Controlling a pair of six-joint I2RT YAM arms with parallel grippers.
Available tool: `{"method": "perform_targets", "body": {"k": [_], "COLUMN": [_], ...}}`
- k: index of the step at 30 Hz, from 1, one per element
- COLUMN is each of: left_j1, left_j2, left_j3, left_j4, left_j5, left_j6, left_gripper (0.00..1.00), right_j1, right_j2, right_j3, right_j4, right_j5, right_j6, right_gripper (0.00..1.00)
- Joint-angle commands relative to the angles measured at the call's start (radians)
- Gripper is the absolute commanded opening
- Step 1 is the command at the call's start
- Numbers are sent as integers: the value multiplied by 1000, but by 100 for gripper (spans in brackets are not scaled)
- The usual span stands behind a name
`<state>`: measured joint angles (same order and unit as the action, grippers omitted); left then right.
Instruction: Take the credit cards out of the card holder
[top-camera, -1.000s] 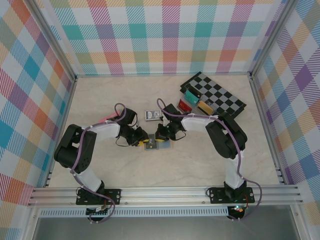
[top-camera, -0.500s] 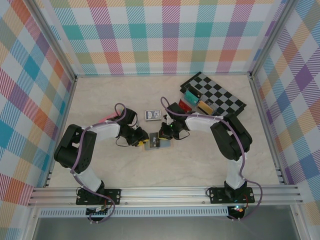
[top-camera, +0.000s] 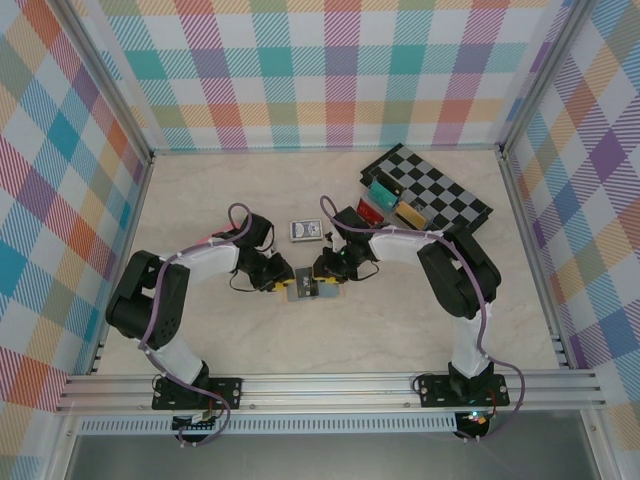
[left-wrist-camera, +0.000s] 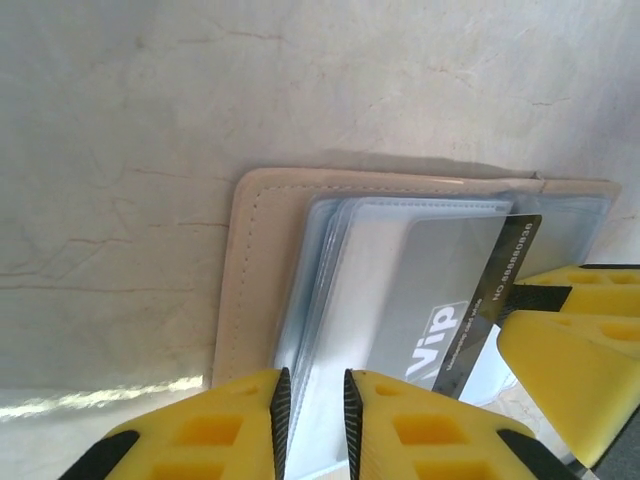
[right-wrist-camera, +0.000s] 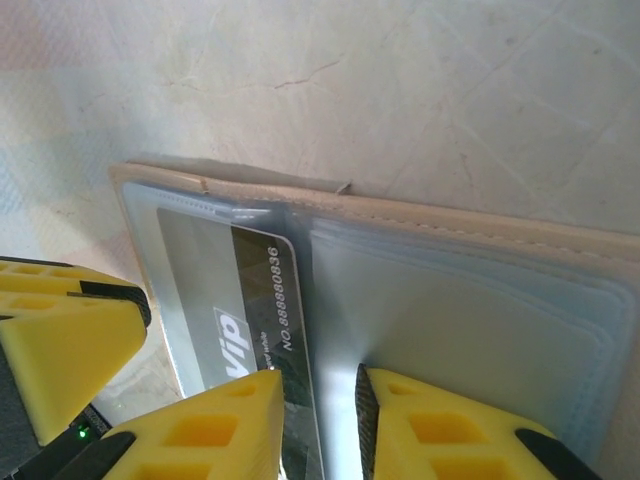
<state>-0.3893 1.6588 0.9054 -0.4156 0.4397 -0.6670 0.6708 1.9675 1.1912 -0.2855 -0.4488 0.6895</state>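
One card pack (top-camera: 306, 231) behind card holder (top-camera: 320, 290)

checkerboard (top-camera: 447, 193): far right | coloured-card rack (top-camera: 381, 192): on checkerboard | card pack (top-camera: 305, 231): mid-table

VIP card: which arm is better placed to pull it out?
Probably right. The right gripper straddles the protruding end of the VIP card; the left gripper sits at the card holder, suited to bracing.

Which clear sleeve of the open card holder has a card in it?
The left sleeve in the right wrist view: a grey Vip card lies in it. The right sleeve looks empty.
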Motion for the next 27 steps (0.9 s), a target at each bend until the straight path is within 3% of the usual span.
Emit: {"method": "perform_targets", "body": {"k": [1, 6, 14, 27], "left_j1": [3, -17, -34, -33], "left_j2": [-63, -43, 45, 90], "left_j3": [37, 19, 49, 19], "left_j4": [-55, 72, 26, 5], "left_j5": [-25, 110, 24, -16], "left_j6": [20, -32, -17, -21], "left_gripper": [22, 17, 13, 12], "right_j1": [-1, 0, 1, 8], "right_j2": [10, -1, 4, 47], "right_j3": [13, 10, 9, 38], "right_j4": [-13, -4, 4, -6], "right_j5": [-33, -37, -58, -107], "right_j6": [-34, -46, -56, -65], "right_gripper": [26, 26, 25, 24]}}
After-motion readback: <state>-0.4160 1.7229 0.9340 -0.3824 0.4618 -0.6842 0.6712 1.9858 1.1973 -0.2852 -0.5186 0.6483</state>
